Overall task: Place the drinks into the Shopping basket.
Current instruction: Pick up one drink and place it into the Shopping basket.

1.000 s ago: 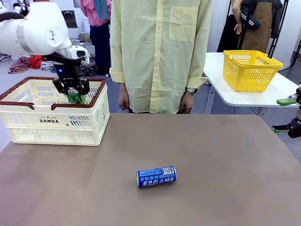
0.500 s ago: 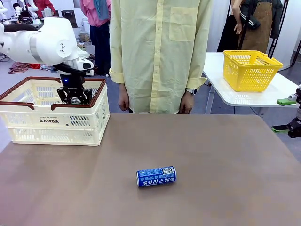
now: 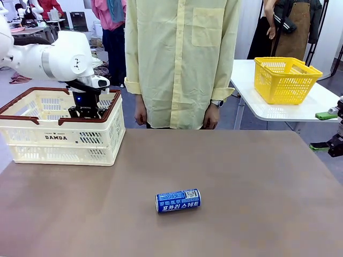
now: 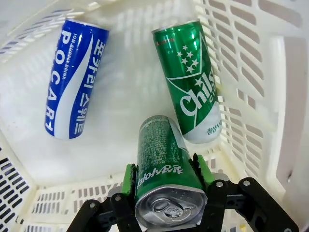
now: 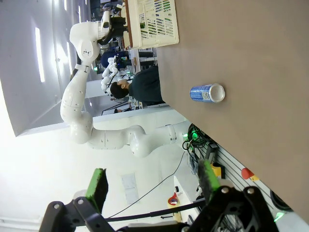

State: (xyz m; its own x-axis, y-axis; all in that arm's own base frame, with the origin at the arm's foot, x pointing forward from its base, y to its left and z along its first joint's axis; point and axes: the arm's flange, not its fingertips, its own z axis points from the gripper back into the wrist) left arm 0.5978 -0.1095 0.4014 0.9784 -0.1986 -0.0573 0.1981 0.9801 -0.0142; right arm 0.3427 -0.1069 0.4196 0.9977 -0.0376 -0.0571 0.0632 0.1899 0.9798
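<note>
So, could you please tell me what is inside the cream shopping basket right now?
Inside the shopping basket lie a blue can and a green can on their sides. The left claw holds another green can above the floor, covering the part beneath.

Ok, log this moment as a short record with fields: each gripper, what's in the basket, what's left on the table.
left gripper: shut on green can, low inside the shopping basket
right gripper: open, holding nothing, off to the table's side
on basket floor: blue Pocari can and green Chilsung can, both lying down
on table: blue can, lying on its side
person: standing at far edge, hands down
</note>
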